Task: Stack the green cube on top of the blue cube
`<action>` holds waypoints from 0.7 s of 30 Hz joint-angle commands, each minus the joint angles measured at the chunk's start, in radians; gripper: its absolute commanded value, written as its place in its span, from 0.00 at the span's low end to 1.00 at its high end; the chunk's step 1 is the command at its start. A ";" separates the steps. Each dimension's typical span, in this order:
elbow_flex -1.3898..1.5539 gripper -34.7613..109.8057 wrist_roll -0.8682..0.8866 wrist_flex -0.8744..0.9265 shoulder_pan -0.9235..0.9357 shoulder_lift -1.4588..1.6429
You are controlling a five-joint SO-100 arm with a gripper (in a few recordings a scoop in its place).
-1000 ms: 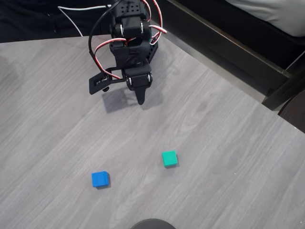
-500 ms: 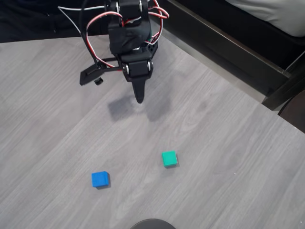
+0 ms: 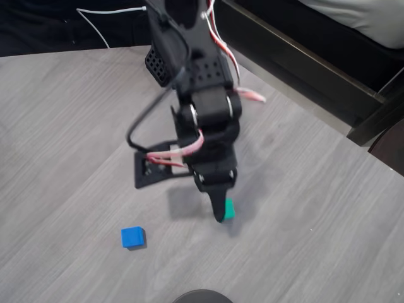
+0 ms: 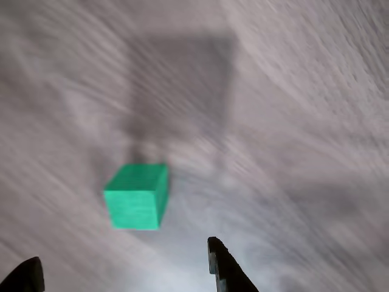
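The green cube (image 3: 229, 209) lies on the grey wood table, partly covered in the overhead view by my black gripper's (image 3: 180, 202) pointed finger. The jaws stand wide open, the wrist camera's mount sticking out to the left. In the wrist view the green cube (image 4: 137, 196) sits just ahead of my gripper (image 4: 121, 263), between the lines of the two fingertips (image 4: 214, 249), apart from both; the picture is motion-blurred. The blue cube (image 3: 132, 237) rests alone to the lower left of the gripper, untouched.
A dark frame bar (image 3: 297, 60) runs diagonally past the table's upper right edge. A white cable (image 3: 104, 11) lies at the top left. A dark round object (image 3: 202, 295) pokes in at the bottom edge.
The arm has swung from the back of the table down toward the green cube, its finger tip now over the cube. The gripper has opened. Both cubes kept their places.
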 commanded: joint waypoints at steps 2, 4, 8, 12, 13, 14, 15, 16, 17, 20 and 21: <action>-0.038 0.53 0.008 -0.029 -0.011 -0.044; -0.038 0.53 0.008 -0.054 -0.009 -0.080; -0.038 0.53 0.000 -0.109 -0.009 -0.140; -0.058 0.52 -0.003 -0.146 -0.005 -0.189; -0.069 0.52 -0.003 -0.150 -0.006 -0.204; -0.080 0.51 -0.005 -0.152 -0.006 -0.221; -0.094 0.49 -0.008 -0.153 -0.008 -0.239; -0.110 0.46 -0.011 -0.146 -0.008 -0.258; -0.132 0.43 -0.014 -0.135 -0.008 -0.281; -0.252 0.28 -0.014 -0.057 -0.003 -0.380; -0.304 0.24 -0.014 -0.017 -0.002 -0.420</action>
